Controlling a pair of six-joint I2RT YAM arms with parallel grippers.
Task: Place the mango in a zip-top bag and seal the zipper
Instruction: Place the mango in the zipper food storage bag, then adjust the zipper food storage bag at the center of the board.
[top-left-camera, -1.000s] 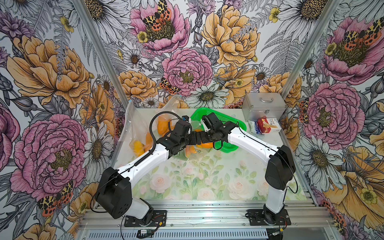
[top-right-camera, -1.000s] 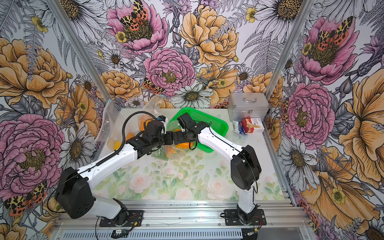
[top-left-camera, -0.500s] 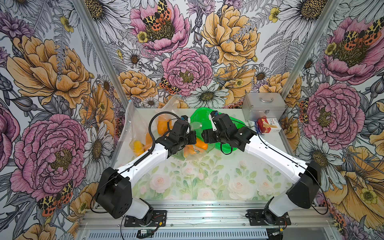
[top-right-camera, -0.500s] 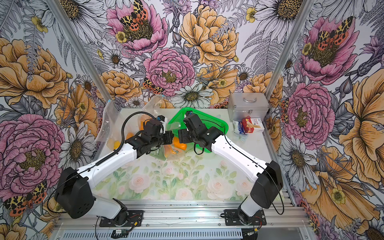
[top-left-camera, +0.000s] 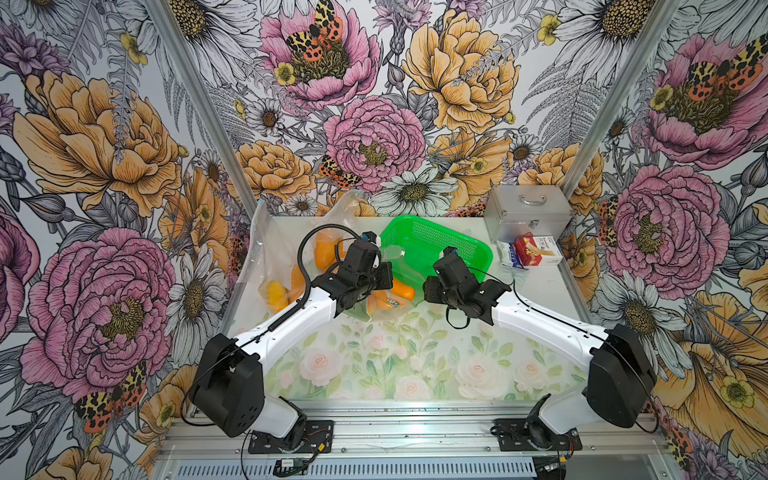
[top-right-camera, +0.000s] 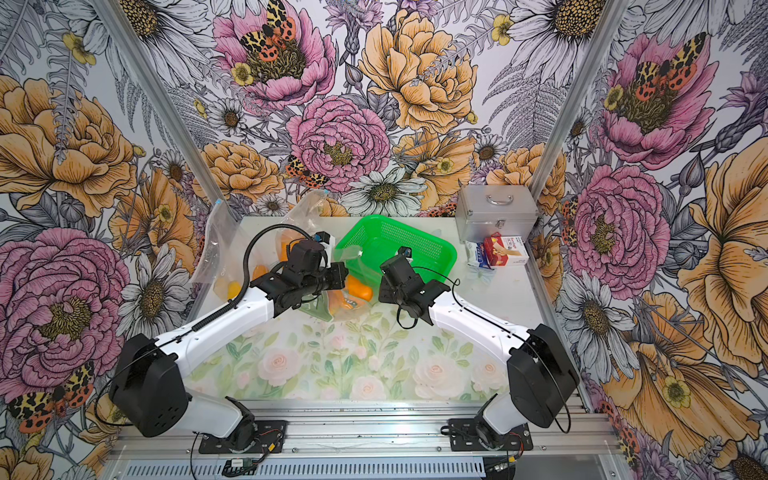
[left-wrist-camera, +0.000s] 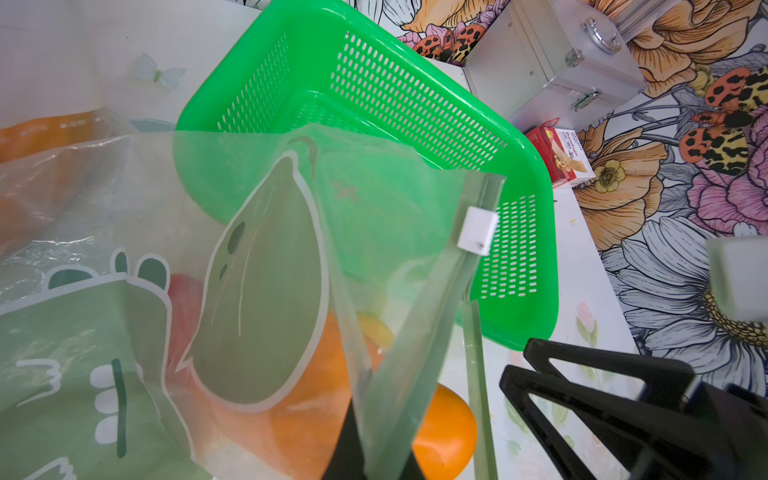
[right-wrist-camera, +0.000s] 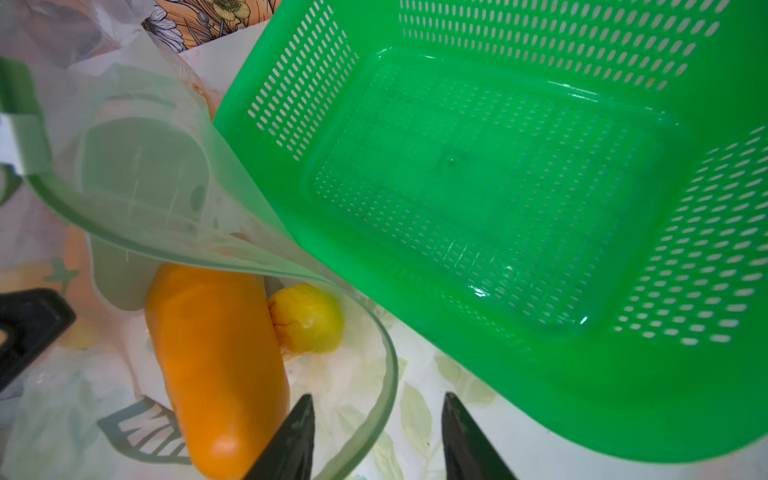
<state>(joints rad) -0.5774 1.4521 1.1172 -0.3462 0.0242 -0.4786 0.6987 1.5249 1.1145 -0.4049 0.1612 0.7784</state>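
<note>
Bag (top-left-camera: 374, 305) held — sealing next

Top view: left gripper (top-left-camera: 384, 276) and right gripper (top-left-camera: 428, 291) flank it, left of the basket (top-left-camera: 432, 243). Left wrist: fingers (left-wrist-camera: 351, 444) pinch its rim; slider (left-wrist-camera: 478, 230) farther along. Right wrist: fingers (right-wrist-camera: 291, 436) half apart astride the rim, mango (right-wrist-camera: 216, 365) seemingly inside — next, run the slider.

Much of the mango (left-wrist-camera: 449, 430) behind zip-top bag (left-wrist-camera: 257, 291); red box (top-left-camera: 539, 253) lettering illegibly small
</note>
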